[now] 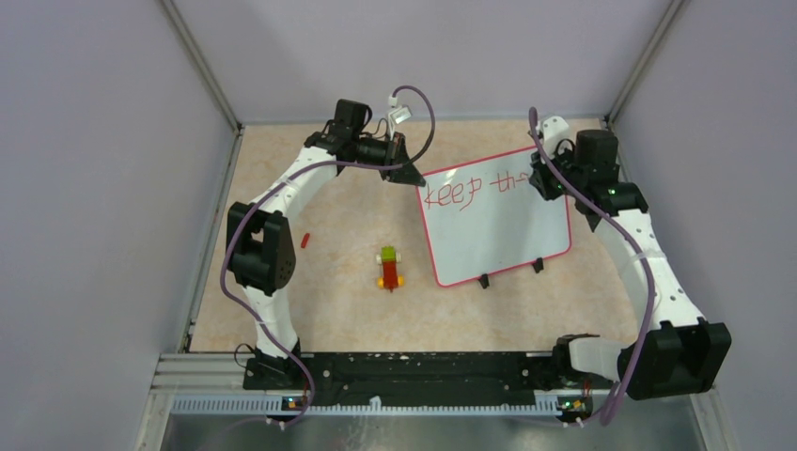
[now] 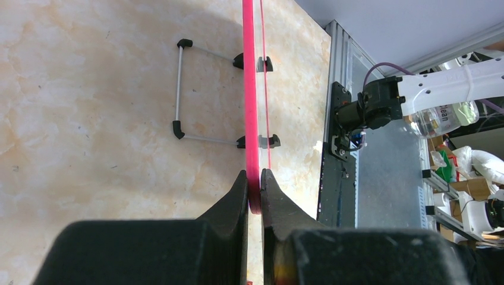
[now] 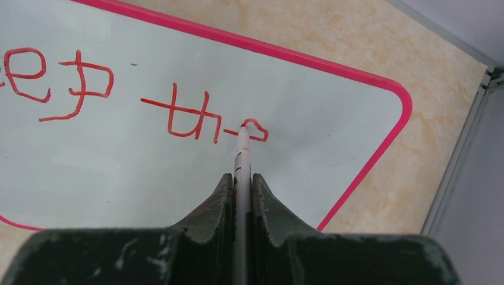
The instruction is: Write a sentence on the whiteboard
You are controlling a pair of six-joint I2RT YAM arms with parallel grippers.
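From the top, we see the whiteboard on the right half of the tan worktop, turned slightly, with its two black clip feet on the near edge. Red letters reading "keep th" run along its far side. The left pincer sits at the board's far-left corner, and the right pincer is over the far-right corner, where the writing ends. Just to the left of the board lies a small toy of green, yellow and red blocks. Further left lies a tiny red piece.

In the left wrist view the board shows edge-on, as a pink rim running straight away from the camera. The left pincer is closed on that rim, one finger on each face. A thin wire stand juts out from the clip feet on one side and rests on the worktop.

In the right wrist view the right pincer is clamped on a slim white marker, which sticks out between the fingers. Its tip touches the white surface at a small red loop, the last stroke after "th". The letters "ep" lie further left. The pink rim curves round the corner to the right of the tip, with bare worktop past it.
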